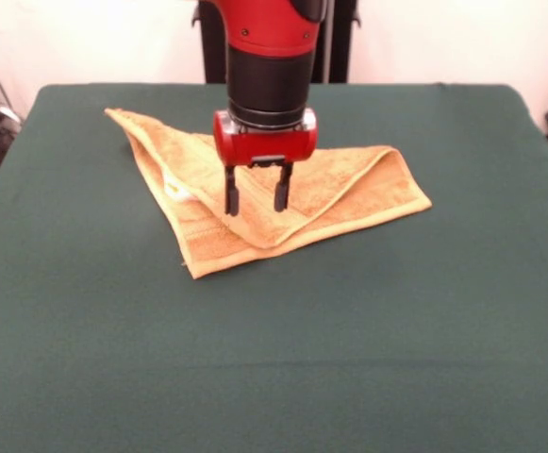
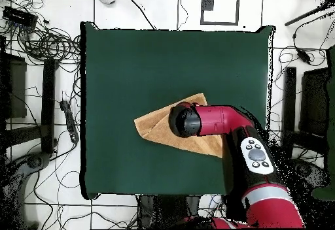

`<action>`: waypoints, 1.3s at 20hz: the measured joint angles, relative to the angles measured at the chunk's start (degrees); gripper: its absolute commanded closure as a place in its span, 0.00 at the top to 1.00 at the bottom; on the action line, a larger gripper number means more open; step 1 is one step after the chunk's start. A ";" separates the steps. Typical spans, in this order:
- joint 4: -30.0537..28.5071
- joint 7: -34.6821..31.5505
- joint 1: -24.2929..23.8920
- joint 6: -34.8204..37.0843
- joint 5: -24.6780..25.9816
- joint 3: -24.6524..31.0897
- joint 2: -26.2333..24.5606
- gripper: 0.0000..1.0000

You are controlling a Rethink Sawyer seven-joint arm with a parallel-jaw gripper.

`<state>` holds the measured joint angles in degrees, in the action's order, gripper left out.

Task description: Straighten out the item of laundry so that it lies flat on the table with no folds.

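Front view shows the small orange-tan terry towel (image 1: 335, 184) is nowhere near flat, so the job is barely started as far as I can tell. It's doubled over itself into a rough triangle: one point reaches toward the back left of the dark green felt tabletop (image 1: 274, 359), another sticks out right, and a corner points toward the camera. You can see a rolled fold along the back edge and layered hems along the near edges, so at least two layers are stacked there.

The red-and-black arm's fingers (image 1: 231, 198) hang straight down over the middle of the towel, spread apart with nothing between them. Tips look close to the cloth or just touching it, hard to say which.

Overhead view agrees: the towel (image 2: 154, 128) sits a bit toward the robot's side of the tabletop (image 2: 131, 64), partly hidden under the arm, with loads of bare green all around it.

My guess at what's left: basically everything. Some top layer or corner needs pinching and pulling outward to open the fold, then probably one more tug to smooth it. Plenty of room to spread it out, at least.
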<state>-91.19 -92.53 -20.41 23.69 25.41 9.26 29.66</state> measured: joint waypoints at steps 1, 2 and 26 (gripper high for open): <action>0.01 0.00 0.06 -0.62 0.00 0.00 0.01 1.00; 0.00 0.00 0.17 -1.75 -0.01 0.01 0.01 1.00; 0.97 0.00 1.20 -3.27 -0.02 -0.46 -2.27 1.00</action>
<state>-90.21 -92.53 -19.21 20.42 25.39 8.80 27.39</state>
